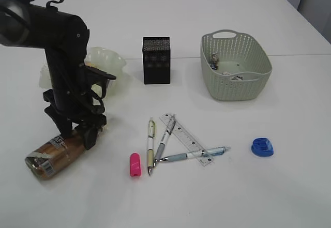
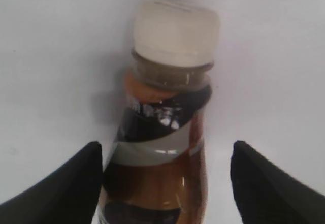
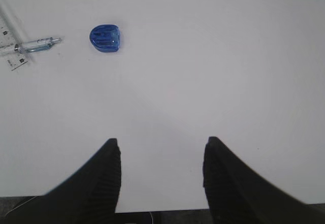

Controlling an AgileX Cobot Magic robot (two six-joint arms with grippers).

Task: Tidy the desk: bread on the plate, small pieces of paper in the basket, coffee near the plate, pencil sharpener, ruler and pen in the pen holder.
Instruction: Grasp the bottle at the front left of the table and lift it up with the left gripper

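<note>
Lying on its side under the left gripper [image 1: 85,130], the coffee [image 1: 51,155] runs its long axis diagonally in the exterior view, base toward the near-left corner of the table [image 1: 289,186] and neck up under the tool. It is a brown bottle with a brown-and-silver label. Just behind the left arm sits the plate [image 1: 111,62], pale green with a ruffled rim, partly hidden by the arm. Off to the tool's right stands the black mesh pen holder [image 1: 156,60], and farther right the sage-green basket [image 1: 235,65] with a few scraps inside. Right of the gripper, nearer the camera, lie a pink sharpener [image 1: 135,164], three pens [image 1: 151,145] fanned out, and the clear ruler [image 1: 185,139], its long axis slanting from far-left to near-right, with two pens crossing it. A blue sharpener [image 1: 262,147] lies well apart to the right.

From the left wrist view, the coffee [image 2: 162,132] lies lengthwise between the fingers [image 2: 66,183], white cap pointing away from the camera. The left gripper [image 2: 167,183] stands apart: the left finger is touching or nearly touching the bottle, while a clear gap shows on the other side, so no clamp is visible.

From the right wrist view, the right gripper [image 3: 162,178] hangs over bare table, jaws apart and holding nothing. The blue sharpener [image 3: 105,37] lies ahead and to its left, with the ruler's end [image 3: 10,51] and a pen tip [image 3: 38,44] farther left at the frame edge
</note>
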